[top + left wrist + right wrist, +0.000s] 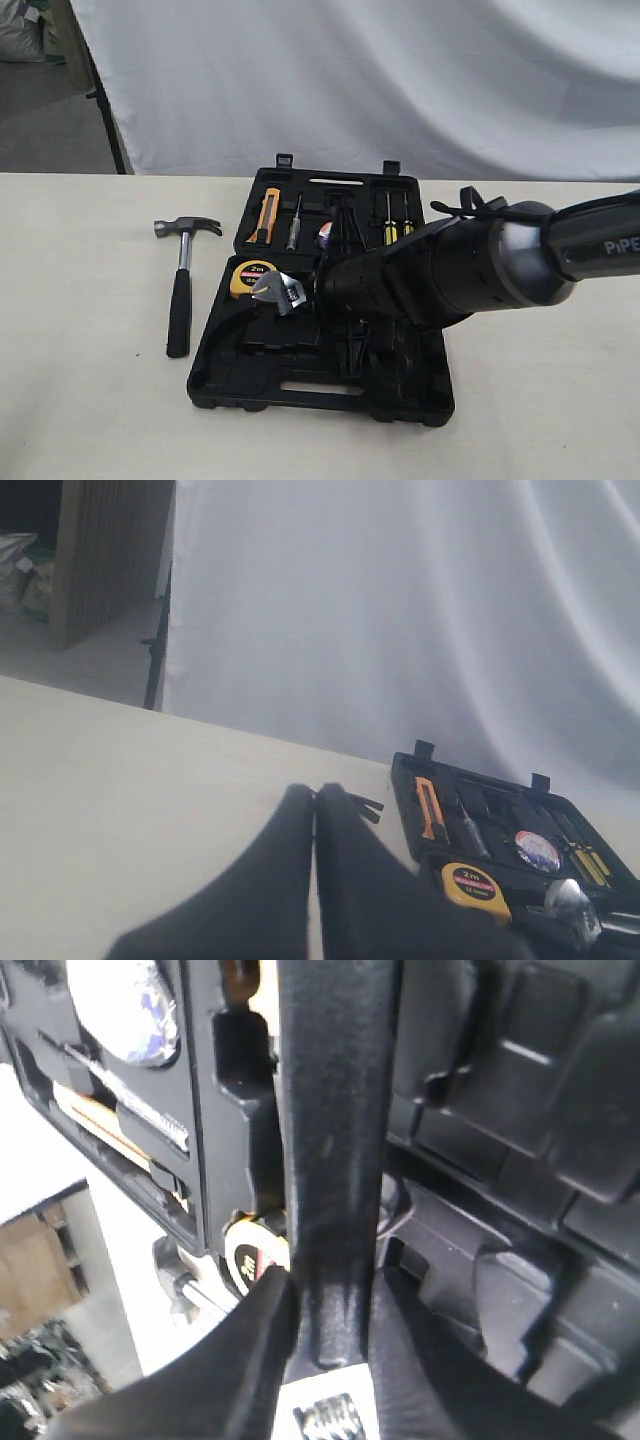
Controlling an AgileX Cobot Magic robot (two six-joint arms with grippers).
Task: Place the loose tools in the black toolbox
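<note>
Our right gripper (328, 1298) clamps the adjustable wrench (280, 293) above the near half of the black toolbox (240, 385); our left gripper (316, 794), pinched together, overlooks open tabletop (120, 780).

**Soft even light, blurred close-ups**

Exterior view: bright, diffuse light from overhead; only faint, soft shadows hug the claw hammer (180, 290) and the black toolbox (400, 405) on the pale tabletop (80, 400). The white backdrop (400, 80) at 12 o'clock is nearly washed out, and the adjustable wrench (280, 293) head glints. The left wrist view shows the left claw (316, 790) as a dark, unfocused silhouette. In the right wrist view the right claw (330, 1282) and the wrench handle are blurred.
</note>
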